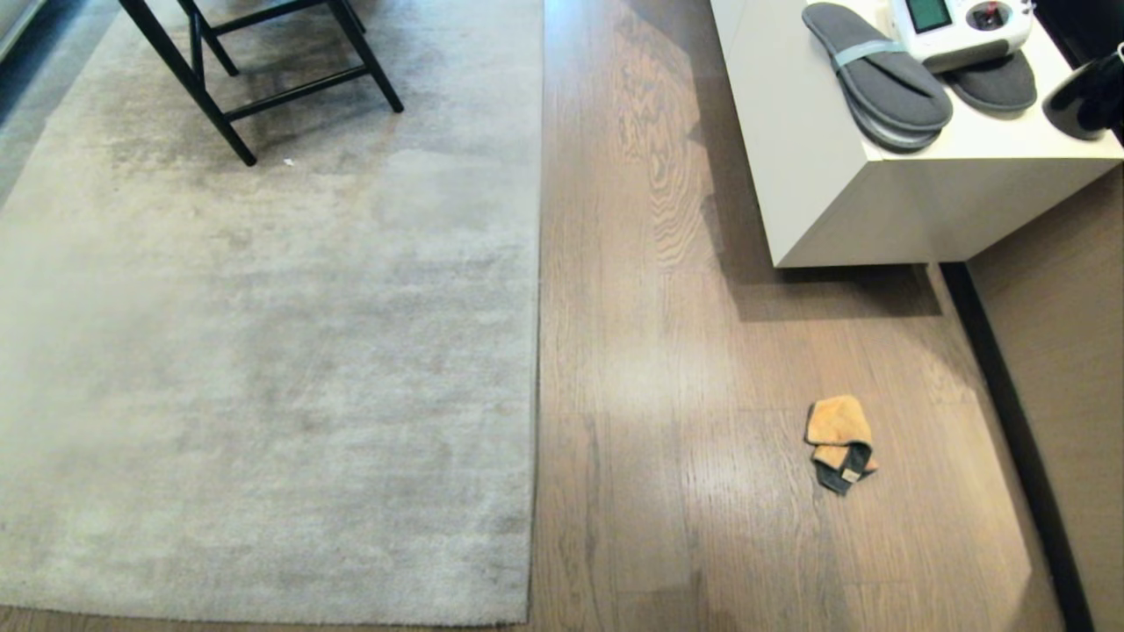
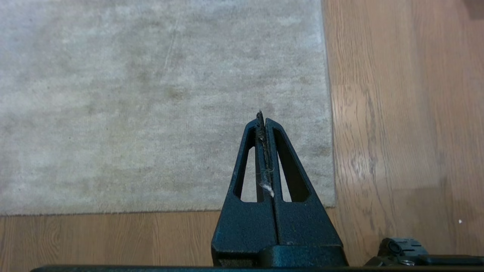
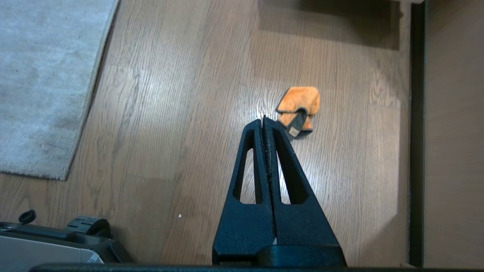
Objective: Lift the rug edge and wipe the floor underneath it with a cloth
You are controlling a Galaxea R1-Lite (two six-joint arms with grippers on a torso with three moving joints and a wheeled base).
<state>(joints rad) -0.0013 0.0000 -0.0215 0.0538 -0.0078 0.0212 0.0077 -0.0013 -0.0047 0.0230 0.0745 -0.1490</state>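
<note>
A large pale grey rug [image 1: 263, 351] lies flat on the wood floor [image 1: 667, 351], its straight rug edge [image 1: 537, 351] running down the middle of the head view to a near corner [image 2: 332, 204]. The orange cloth [image 1: 841, 441] with a dark grey patch lies crumpled on the floor right of the rug. My left gripper [image 2: 263, 119] hangs shut and empty high above the rug's near corner, a wisp of lint stuck between its fingers. My right gripper [image 3: 263, 120] is shut and empty, high above the floor just short of the cloth [image 3: 298, 111]. Neither arm shows in the head view.
A white cabinet [image 1: 834, 202] stands at the back right with grey slippers [image 1: 878, 75] and a white device [image 1: 961, 26] on top. Black chair legs [image 1: 219, 96] stand on the rug's far part. A dark baseboard [image 1: 1010, 412] and wall run along the right. Robot base parts [image 3: 56, 241] sit near.
</note>
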